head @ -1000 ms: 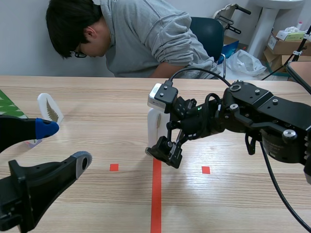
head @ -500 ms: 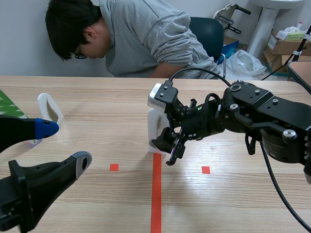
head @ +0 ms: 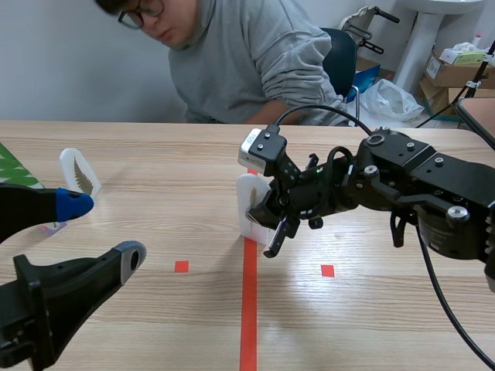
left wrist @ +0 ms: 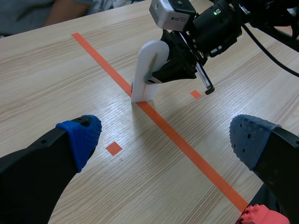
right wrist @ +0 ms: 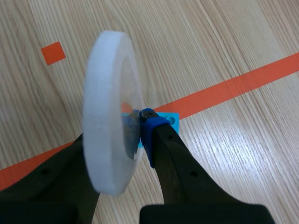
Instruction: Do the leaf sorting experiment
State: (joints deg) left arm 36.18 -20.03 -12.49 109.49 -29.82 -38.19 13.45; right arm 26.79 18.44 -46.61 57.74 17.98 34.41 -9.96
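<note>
Two white foam plaques are on view: the spare plaque [head: 77, 171], bearing a leaf, stands at the left of the scene view, and the held plaque [head: 249, 202] is kept upright at mid-frame, over the far end of the orange tape line on the counter [head: 155, 154]. The right pincer [head: 269, 226] is clamped on the held plaque, with a blue pad [right wrist: 149, 125] pressed to its face. The left pincer [head: 100, 228] is spread wide at the lower left, with nothing held. For sorting, the held plaque is best kept vertical and carried low, so that tipping on release is avoided. No writing can be read on it; labels on the boxes [head: 456, 58] at upper right are too small.
</note>
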